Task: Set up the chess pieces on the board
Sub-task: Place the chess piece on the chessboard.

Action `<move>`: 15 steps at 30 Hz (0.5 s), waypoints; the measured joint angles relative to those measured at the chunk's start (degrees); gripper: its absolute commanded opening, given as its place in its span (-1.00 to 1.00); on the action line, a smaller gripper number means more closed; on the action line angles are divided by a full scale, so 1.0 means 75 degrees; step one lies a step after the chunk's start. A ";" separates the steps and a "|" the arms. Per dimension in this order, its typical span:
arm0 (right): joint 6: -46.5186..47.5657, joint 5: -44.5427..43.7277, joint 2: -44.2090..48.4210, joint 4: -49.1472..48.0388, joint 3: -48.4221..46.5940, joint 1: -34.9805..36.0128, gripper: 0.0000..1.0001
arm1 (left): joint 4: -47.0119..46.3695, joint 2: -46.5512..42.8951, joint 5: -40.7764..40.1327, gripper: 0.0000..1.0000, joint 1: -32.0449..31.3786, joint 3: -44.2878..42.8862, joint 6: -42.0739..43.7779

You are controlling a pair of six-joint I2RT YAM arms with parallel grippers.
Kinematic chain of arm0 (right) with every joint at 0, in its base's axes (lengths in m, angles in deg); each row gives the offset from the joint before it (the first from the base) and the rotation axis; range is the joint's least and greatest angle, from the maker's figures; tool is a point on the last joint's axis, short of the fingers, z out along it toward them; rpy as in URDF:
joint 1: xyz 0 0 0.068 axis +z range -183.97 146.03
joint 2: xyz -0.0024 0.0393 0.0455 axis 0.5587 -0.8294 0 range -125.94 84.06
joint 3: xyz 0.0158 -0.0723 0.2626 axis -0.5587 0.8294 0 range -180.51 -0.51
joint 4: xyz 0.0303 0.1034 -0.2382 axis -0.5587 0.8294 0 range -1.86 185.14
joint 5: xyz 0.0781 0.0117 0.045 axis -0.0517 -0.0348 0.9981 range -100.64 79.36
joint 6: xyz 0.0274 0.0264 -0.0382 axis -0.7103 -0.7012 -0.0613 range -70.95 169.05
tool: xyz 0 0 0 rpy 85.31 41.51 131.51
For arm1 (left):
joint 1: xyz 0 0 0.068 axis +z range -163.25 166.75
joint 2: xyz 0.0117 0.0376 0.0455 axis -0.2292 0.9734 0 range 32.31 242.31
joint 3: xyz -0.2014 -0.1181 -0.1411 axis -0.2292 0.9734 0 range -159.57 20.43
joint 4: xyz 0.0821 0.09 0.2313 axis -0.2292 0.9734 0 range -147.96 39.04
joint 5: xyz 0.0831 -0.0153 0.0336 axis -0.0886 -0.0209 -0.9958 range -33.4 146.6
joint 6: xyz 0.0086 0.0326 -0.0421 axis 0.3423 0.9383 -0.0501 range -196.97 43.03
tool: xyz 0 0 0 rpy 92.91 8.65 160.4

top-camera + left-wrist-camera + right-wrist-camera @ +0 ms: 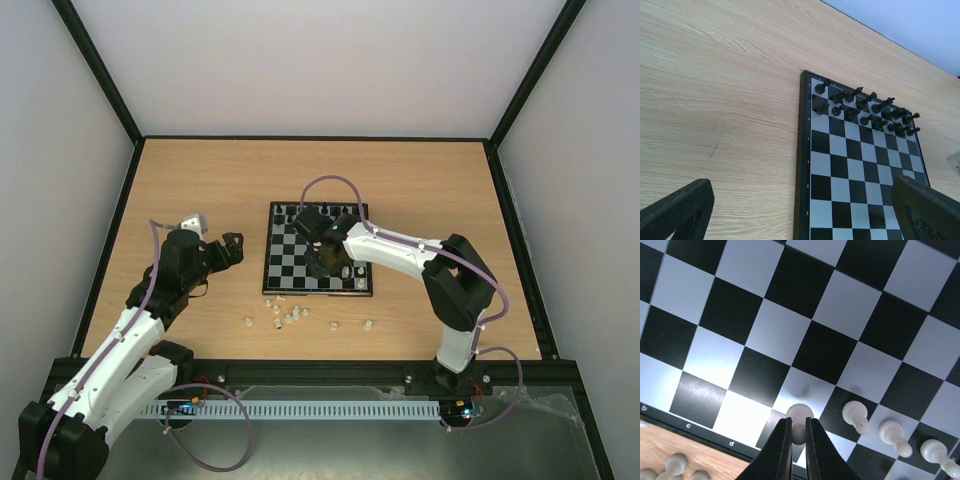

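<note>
**Chess set-up, early stage: one pawn in hand, most white pieces off the board**

Item 1, left tool [222,262]: parked at 9 o'clock of the board [283,272], well apart from it. Its jaws are spread wide with nothing between them. Its wrist view looks across bare desk [200,180] to the board's left edge.

Item 2, loose white pieces [287,314]: roughly ten, scattered on the desk at 6 o'clock of the board, near its front border. There is a tight knot at the left and two singles further right. Several seem to lie on their sides; they are too small to sort by type.

Item 3, black pieces [865,107]: two full-looking rows standing along the board's 12 o'clock edge. They are not part of the job and sit well apart from the work.

Item 4, right tool [798,436]: over the board's near half, jaws pinched together on the head of a white pawn [800,415], whose round base shows past the fingertips. Whether its base touches the square cannot be told.

Item 5, standing white pawns [892,432]: three in a line at 3 o'clock of the held one, the nearest just beside it.

Progress, as judged: a small share is done. Three pawns are placed, a fourth is being set, and about ten are left to lift from the desk.

In the way: the neighbouring pawn crowds the tool's right side. The right arm [400,255] overhangs the board's 3 o'clock edge and hides squares in the middle from above.
</note>
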 measured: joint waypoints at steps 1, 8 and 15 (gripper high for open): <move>0.0017 0.0012 -0.0073 -0.0003 0.0000 -0.0009 -0.87 | 0.0000 0.0000 0.0000 0.99 0.0000 0.0000 0.0000; 0.0111 0.0038 -0.0332 -0.0006 0.0000 -0.0035 -0.87 | -0.0003 0.0041 0.0000 0.99 0.0000 0.0000 0.0000; 0.0149 0.0079 -0.0443 -0.0038 -0.0003 -0.0105 -0.86 | -0.0003 0.0047 -0.0003 0.99 0.0000 0.0000 0.0003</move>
